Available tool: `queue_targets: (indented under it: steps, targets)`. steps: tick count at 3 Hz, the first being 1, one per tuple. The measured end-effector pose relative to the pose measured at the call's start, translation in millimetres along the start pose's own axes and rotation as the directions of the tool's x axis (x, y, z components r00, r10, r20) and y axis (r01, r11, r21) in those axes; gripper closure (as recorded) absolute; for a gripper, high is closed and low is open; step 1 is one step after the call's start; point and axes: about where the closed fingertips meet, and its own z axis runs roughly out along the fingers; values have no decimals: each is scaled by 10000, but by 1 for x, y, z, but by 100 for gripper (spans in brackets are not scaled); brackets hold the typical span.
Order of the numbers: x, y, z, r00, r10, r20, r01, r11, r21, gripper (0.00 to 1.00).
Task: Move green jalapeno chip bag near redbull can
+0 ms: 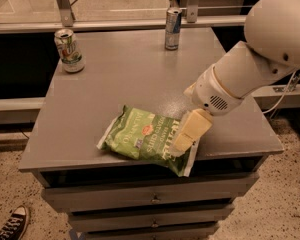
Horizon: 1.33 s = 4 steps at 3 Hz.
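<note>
The green jalapeno chip bag (142,138) lies flat near the front edge of the grey table (125,74), its white sealed ends at left and right. The redbull can (172,28) stands upright at the table's far edge, right of centre. My gripper (182,143) comes in from the right on a white arm and sits over the bag's right end, touching or just above it.
A shorter white-and-green can (69,50) stands at the table's far left. Drawers (150,199) sit under the tabletop. A metal rail and posts (120,23) run behind the table. A sneaker (12,223) is on the floor at lower left.
</note>
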Motion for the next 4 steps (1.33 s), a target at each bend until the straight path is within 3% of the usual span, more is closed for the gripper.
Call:
queue_targets:
  steps: [1, 2, 3, 4]
  targets:
    - [-5, 8, 19, 9990, 317, 329, -306, 9989, -352, 14]
    - [-8, 13, 30, 9976, 493, 486, -468, 9976, -512, 38]
    - [-10, 14, 30, 9968, 554, 575, -530, 9977, -431, 61]
    - [-12, 7, 11, 9965, 530, 652, -539, 9985, 115, 84]
